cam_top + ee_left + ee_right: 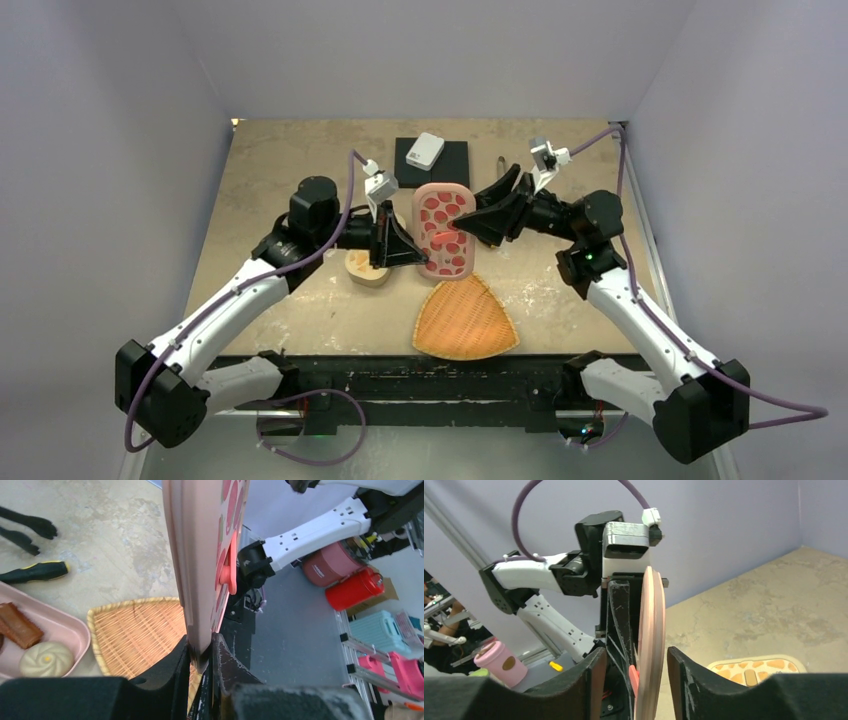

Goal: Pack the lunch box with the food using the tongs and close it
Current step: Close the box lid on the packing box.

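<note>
My left gripper (202,654) is clamped on one edge of the pink, strawberry-patterned lid (441,205), holding it upright in the air between my two arms. My right gripper (635,652) straddles the same lid from 3 o'clock in the top view. Its jaws stand apart, with a gap on the side I can see, so it is open and only the left carries the lid. I judge this to be a pass between hands. Pinching the rim from one side should let me swing the lid down flat over the box.

In my left wrist view the lunch box (65,622) lies uncovered at 8 o'clock from the lid. A beige bun (45,659) and a brown sausage (17,625) sit inside it. The tongs (37,526) lie on the table at 10 o'clock, well apart from both grippers. The yellow-and-black screwdriver (35,572) lies between the tongs and the box. Closing looks like the step in hand.

The tabletop (300,180) is mottled beige and scuffed. A woven basket (465,320) sits at 6 o'clock from the lid. At 12 o'clock there is a black block (455,160) with a white box (425,150) on it. Plain lilac walls (120,120) enclose three sides. Past the near edge, red and maroon canisters (352,587) stand on a grey floor.
</note>
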Tool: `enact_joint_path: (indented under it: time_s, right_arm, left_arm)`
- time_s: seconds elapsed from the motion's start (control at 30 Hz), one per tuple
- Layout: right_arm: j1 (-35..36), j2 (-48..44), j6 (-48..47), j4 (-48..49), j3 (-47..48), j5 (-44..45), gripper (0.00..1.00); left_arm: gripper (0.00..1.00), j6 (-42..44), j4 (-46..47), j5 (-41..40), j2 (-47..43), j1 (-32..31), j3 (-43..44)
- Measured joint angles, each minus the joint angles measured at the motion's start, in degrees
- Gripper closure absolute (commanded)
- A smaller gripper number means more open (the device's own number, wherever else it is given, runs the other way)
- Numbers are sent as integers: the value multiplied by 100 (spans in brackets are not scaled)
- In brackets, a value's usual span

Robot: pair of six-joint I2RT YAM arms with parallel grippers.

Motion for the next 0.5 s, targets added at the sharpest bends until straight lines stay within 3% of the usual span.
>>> enact_joint_path:
  time_s: [0.1,0.2,0.5]
  right_arm:
    - [4,138,-28,-55,-74,81,38]
    - [4,223,33,-22,-295,160,39]
    - [4,192,247,129,-721,254,69]
  left_arm:
    - [100,-315,271,-275,-92,13,-195]
    - [100,-579,442,-557,-142,13,-278]
    - [100,-826,610,-1139,-273,13,-289]
